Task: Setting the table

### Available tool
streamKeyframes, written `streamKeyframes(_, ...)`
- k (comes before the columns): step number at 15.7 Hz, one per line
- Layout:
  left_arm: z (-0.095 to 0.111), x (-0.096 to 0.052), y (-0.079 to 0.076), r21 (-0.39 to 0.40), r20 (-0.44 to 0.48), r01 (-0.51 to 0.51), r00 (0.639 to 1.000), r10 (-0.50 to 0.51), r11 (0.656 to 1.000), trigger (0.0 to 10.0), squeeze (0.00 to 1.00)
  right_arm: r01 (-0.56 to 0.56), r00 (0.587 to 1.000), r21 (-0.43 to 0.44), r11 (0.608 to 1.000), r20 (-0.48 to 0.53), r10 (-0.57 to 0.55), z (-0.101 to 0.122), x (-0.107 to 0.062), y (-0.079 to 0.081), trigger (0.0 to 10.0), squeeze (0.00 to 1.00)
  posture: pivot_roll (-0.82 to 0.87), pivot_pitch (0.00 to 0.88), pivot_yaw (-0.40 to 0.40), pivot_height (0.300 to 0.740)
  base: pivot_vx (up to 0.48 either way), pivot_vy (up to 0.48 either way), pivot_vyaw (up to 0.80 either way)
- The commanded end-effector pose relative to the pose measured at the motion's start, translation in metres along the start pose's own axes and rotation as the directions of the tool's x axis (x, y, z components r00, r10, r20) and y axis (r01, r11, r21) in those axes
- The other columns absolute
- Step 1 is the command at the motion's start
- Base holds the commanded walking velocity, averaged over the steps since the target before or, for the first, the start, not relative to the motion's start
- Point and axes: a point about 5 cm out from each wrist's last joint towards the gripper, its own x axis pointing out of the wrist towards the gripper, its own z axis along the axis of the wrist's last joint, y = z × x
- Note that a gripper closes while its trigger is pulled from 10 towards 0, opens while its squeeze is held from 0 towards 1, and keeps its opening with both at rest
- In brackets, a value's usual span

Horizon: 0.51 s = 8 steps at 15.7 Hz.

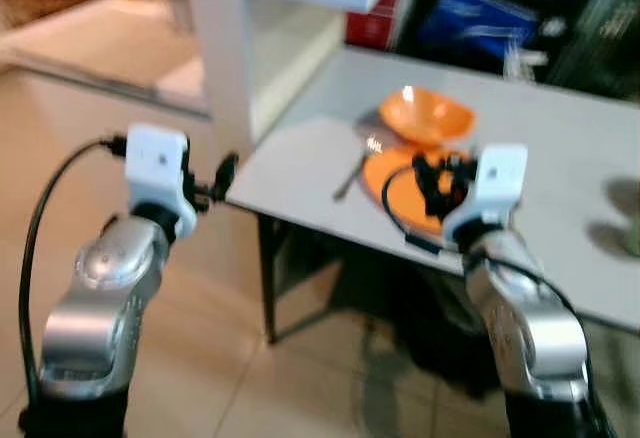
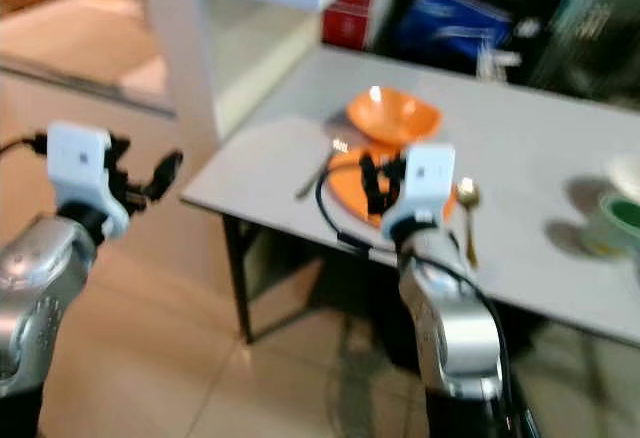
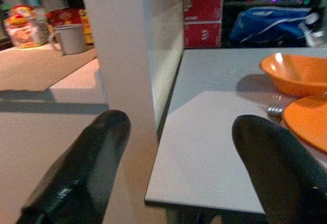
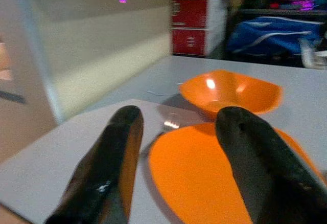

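Note:
A grey table (image 1: 300, 183) carries an orange bowl (image 1: 425, 116), and in front of it an orange plate (image 1: 390, 193). A fork (image 1: 355, 173) lies left of the plate and a spoon (image 2: 467, 208) lies right of it. My right gripper (image 1: 440, 183) hovers over the plate's near side, open, with nothing between its fingers (image 4: 122, 147). My left gripper (image 1: 225, 173) is open and empty, held in the air just off the table's near left corner. In the left wrist view the bowl (image 3: 296, 73) and the fork's head (image 3: 275, 110) lie ahead past that corner.
A white post and shelf (image 1: 225, 48) stand against the table's left end. A green cup (image 2: 620, 220) sits at the table's right. Red boxes (image 1: 375, 18) and a blue bag (image 1: 480, 18) are behind the table. Tiled floor (image 1: 200, 358) lies below.

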Motion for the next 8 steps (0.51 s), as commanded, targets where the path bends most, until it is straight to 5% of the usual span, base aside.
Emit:
streamKeyframes(1,0.0003,0.0032,-0.0035,0.001,0.006,-0.006,1.0,0.006,1.0,10.0,1.0,0.017,0.999,-0.013,1.0,-0.028,-0.017,-0.0069,0.0022,-0.0039,10.0,1.0,0.07,0.0,-0.026,0.74,0.0,0.48,-0.8)
streamKeyframes(2,0.0,0.0032,-0.0028,0.004,0.008,-0.015,1.0,0.015,1.0,10.0,1.0,0.007,1.0,-0.012,1.0,-0.024,-0.007,-0.0061,0.0046,-0.0014,10.0,1.0,0.07,0.0,-0.028,0.74,0.0,0.48,-0.8)
streamKeyframes(3,-0.0016,0.0026,-0.0037,0.006,0.002,-0.015,1.0,0.015,1.0,10.0,0.0,0.007,1.0,-0.014,1.0,-0.023,-0.007,-0.006,0.0067,-0.0007,10.0,1.0,0.08,0.0,-0.037,0.74,0.0,0.48,-0.8)
streamKeyframes(8,-0.0005,-0.0003,-0.0066,0.055,0.035,-0.031,0.999,0.029,0.998,10.0,0.0,0.005,1.0,0.002,1.0,-0.027,-0.005,-0.0042,0.01,-0.0053,10.0,1.0,0.08,0.006,-0.047,0.74,0.0,0.48,-0.8)
